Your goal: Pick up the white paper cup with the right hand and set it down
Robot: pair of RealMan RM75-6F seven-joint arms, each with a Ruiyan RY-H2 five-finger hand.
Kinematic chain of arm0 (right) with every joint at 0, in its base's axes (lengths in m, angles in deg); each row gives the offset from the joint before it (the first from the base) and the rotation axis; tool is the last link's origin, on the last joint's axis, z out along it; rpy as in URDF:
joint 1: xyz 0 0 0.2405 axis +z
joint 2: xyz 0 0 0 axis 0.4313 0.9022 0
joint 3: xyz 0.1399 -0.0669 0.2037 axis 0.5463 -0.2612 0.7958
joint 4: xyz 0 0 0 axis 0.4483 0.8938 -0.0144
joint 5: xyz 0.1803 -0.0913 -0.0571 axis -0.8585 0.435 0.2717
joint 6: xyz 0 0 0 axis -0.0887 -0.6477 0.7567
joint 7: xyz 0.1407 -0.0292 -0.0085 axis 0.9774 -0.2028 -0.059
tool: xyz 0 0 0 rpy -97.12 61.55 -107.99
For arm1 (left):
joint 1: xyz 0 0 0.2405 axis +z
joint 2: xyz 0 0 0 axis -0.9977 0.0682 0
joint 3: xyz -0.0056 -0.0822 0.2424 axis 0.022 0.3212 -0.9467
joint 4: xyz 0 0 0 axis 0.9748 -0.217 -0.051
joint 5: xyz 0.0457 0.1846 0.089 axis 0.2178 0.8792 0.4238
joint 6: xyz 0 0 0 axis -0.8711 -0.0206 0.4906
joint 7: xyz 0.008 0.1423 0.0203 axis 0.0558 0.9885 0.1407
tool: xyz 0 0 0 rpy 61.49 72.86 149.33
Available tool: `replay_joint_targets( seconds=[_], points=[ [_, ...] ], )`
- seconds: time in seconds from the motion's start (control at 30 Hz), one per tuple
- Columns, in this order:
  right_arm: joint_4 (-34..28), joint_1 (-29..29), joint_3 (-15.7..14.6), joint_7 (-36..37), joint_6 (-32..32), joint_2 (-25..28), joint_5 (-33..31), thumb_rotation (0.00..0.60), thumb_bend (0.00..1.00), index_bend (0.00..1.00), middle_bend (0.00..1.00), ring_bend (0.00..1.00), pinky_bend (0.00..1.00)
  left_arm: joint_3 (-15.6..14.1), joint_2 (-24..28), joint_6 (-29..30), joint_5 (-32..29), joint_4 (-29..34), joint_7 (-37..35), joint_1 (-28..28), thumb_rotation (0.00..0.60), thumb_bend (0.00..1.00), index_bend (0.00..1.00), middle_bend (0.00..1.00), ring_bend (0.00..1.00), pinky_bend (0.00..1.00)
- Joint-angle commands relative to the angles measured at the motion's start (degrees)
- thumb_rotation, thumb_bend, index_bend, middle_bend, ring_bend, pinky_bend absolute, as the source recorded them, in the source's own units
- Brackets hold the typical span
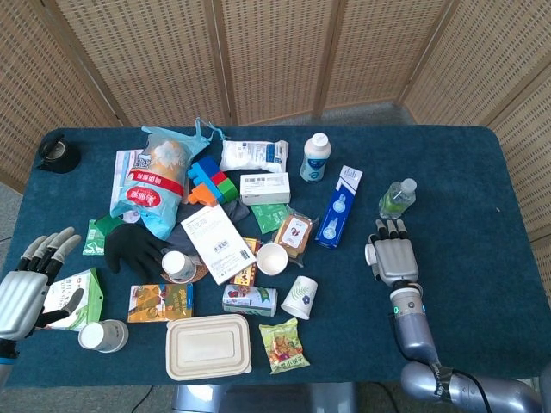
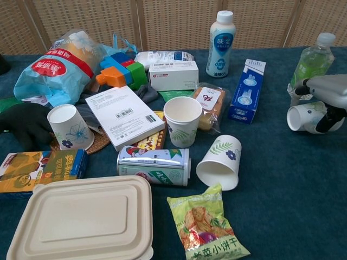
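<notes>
White paper cup [image 2: 304, 116]: at the right edge of the chest view, lying on its side in the right hand's grip, mouth turned toward frame right, a leaf print on its wall; whether it touches the cloth cannot be told. In the head view the hand covers it.
Right hand [image 1: 393, 258]: right of centre in the head view, back facing the camera, just below the water bottle; in the chest view its grey body sits over the cup.
Right fingers [image 2: 325, 119]: curled around the cup, a dark one crossing its outer wall.
Left hand [image 1: 24, 291]: lower left corner of the head view, near the counter edge, holding nothing.
Left fingers [image 1: 53, 245]: spread apart, pointing toward the upper right of the frame.
Counter [image 1: 482, 181]: covered in dark blue cloth and crowded with goods through the middle.
Water bottle [image 1: 397, 199]: upright, just above the right hand in the head view.
Blue carton [image 1: 339, 206]: lying flat, left of the water bottle.
Second paper cup [image 2: 219, 161]: centre of the chest view, tipped on its side, mouth toward the lower left.
Food container [image 2: 81, 218]: lower left of the chest view, lid closed.
</notes>
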Motion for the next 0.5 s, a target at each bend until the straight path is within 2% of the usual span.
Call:
replay_joint_targets(
  seconds=[0.03, 0.27, 0.5],
  points=[
    [-4.09, -1.57, 2.62, 10.17, 5.21, 4.27, 0.03, 0.6, 0.44, 0.4, 0.09, 0.0, 0.0, -0.02, 0.02, 0.0, 0.04, 0.04, 0.01, -0.01, 0.6, 0.44, 0.0, 0.05, 0.0, 0.01],
    [-6.49, -4.42, 7.29, 32.5, 15.35, 11.12, 4.42, 0.6, 0.43, 0.41, 0.09, 0.0, 0.0, -0.06, 0.09, 0.13, 0.1, 0.27, 0.1, 0.07, 0.6, 0.44, 0.0, 0.05, 0.0, 0.01],
    [-3.61, -6.2, 9.73, 50.69, 23.05, 13.19, 10.63, 0.6, 0.41, 0.4, 0.09, 0.0, 0.0, -0.26, 0.43, 0.57, 0.29, 0.8, 0.62, 0.42, 0.6, 0.44, 0.0, 0.05, 0.0, 0.01]
  ],
)
